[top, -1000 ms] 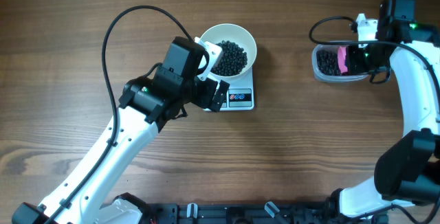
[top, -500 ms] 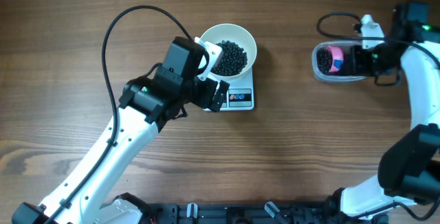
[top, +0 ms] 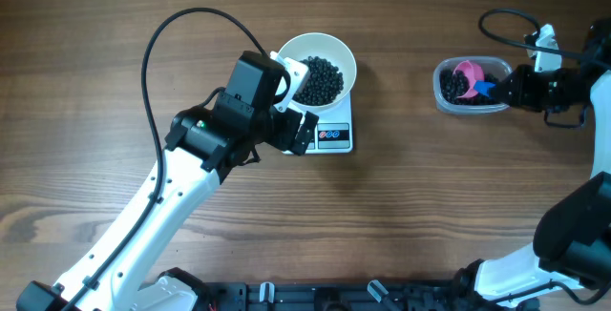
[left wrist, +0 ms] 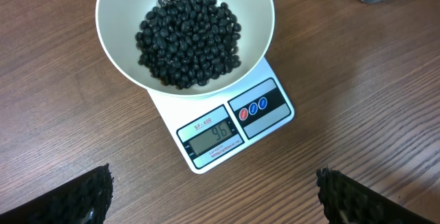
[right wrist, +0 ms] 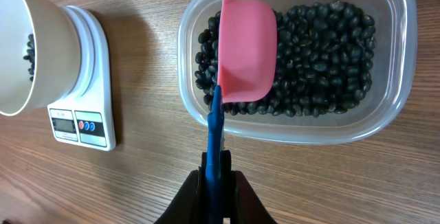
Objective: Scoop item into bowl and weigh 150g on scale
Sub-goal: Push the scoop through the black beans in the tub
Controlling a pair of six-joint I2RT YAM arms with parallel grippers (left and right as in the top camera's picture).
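Right now the beans point(left wrist: 189, 38) sit in two places: a dark heap fills the bottom of the white bowl point(left wrist: 117, 18), and the rest lie in a clear tub point(right wrist: 309, 136) well apart from it, toward the right edge of the table point(top: 430, 216) in the overhead view. The bowl stands upright on the scale point(left wrist: 275, 110), covering most of its platform and leaving only the front strip bare, where the grey display shows what looks like 96 next to a red and a blue button. The left gripper point(left wrist: 216, 196) hovers just beside the scale on its display side, low over the wood, jaws spread wide with nothing between them; in its wrist view only the two dark fingertips show at the bottom corners, with bowl and scale framed between them. The right gripper point(right wrist: 220, 183) reaches to the tub from the far right, jaws pinched tight on the thin blue handle of a pink scoop point(right wrist: 247, 52). The handle crosses the tub's near wall, and the scoop's head is inside the tub at its end nearer the scale, over the beans; whether it is dug into them or only resting on top cannot be told. A black cable point(top: 153, 53) arcs up from the left arm and loops back to its wrist.
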